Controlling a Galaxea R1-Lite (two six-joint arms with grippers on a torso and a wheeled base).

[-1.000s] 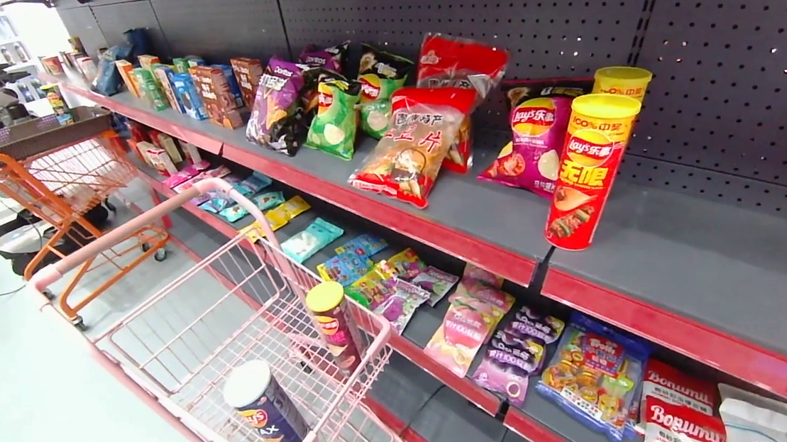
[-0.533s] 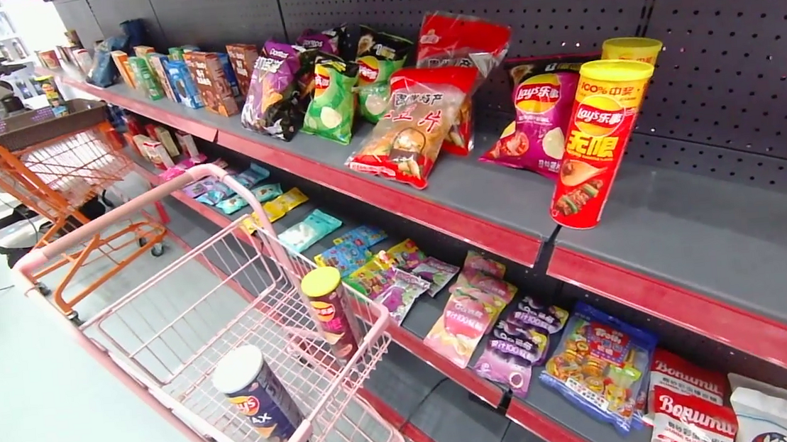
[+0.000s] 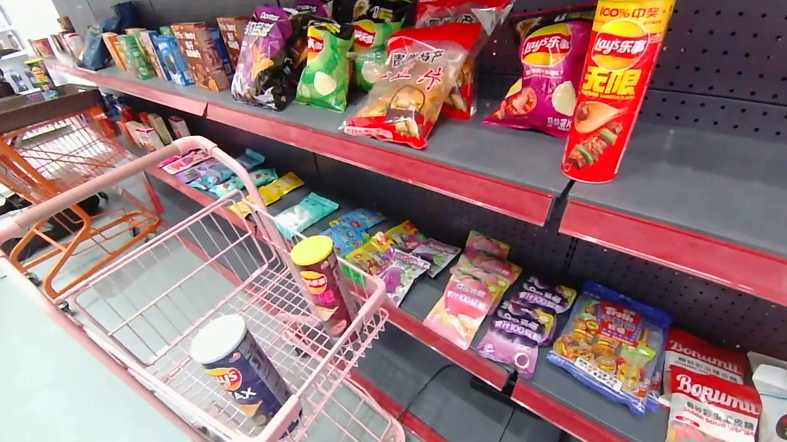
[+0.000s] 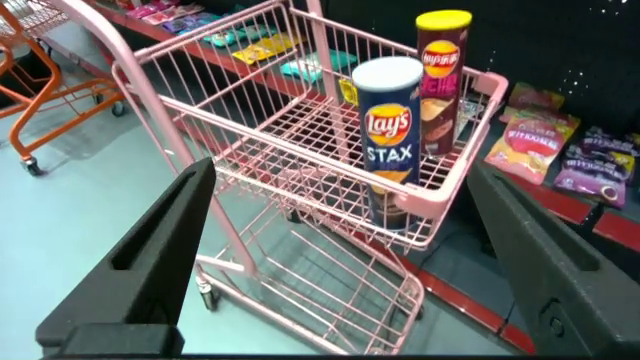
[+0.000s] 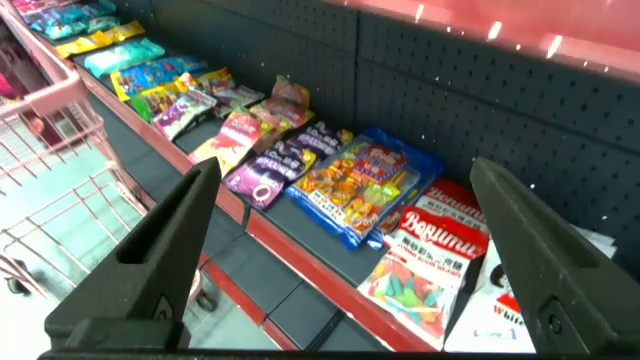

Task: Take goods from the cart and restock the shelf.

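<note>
**A:** How far is the restocking being carried, going by the head view?

**B:** Little is being shown as done. Two cans are being carried in the pink cart (image 3: 105,181): a blue can (image 3: 239,370) by its near corner and a maroon can (image 3: 324,287) against the wall on the shelf side. A red can (image 3: 609,81) is being displayed on the top shelf (image 3: 719,192), with bare board beside it where room is being offered. An orange cart (image 3: 53,158) is being parked well apart, behind the pink one.

**A:** And the left wrist view?

**B:** The left gripper (image 4: 340,180) is being held with its fingers wide apart and nothing between them, facing the cart, with the blue can nearest. The cart's rim and wire wall are being judged the likely hindrance to a low approach.

**A:** The right wrist view?

**B:** The right gripper (image 5: 345,175) is likewise being held spread and empty, over the candy packets (image 5: 350,180) on the lower shelf. Both cans are being judged as yet to be moved.
</note>
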